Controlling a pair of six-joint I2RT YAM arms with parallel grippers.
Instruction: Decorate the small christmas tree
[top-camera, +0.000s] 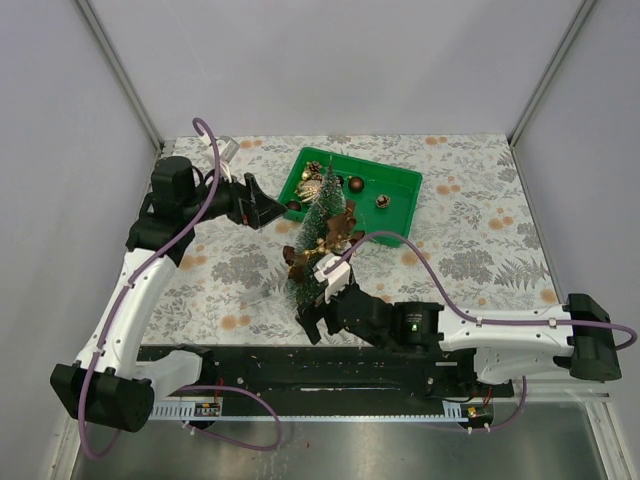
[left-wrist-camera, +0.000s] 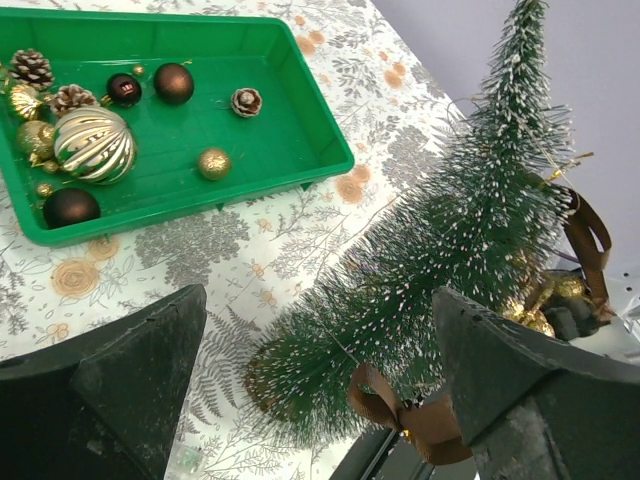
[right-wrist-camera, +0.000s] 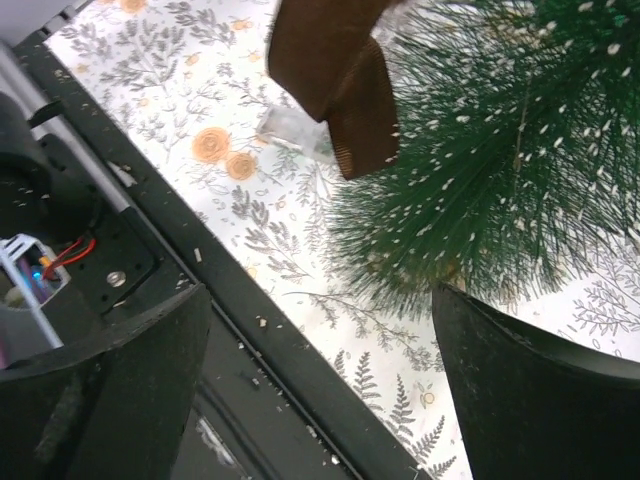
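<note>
Standing near-upright on the counter (top-camera: 470, 230), the small christmas tree (top-camera: 318, 235) has its base just ahead of your right gripper (right-wrist-camera: 320, 300), jaws wide, holding nothing. Your left gripper (left-wrist-camera: 320, 300), equally wide and empty, sits left of it, nearer the green tray (top-camera: 400, 190).

The small christmas tree (top-camera: 318, 235) is a cone of dark green bristles with white-frosted tips, standing on the bench (top-camera: 480, 230) just in front of the green tray (top-camera: 400, 180). Brown ribbon bows (left-wrist-camera: 400, 412) and gold baubles (left-wrist-camera: 530, 315) hang in its lower and middle branches.
</note>
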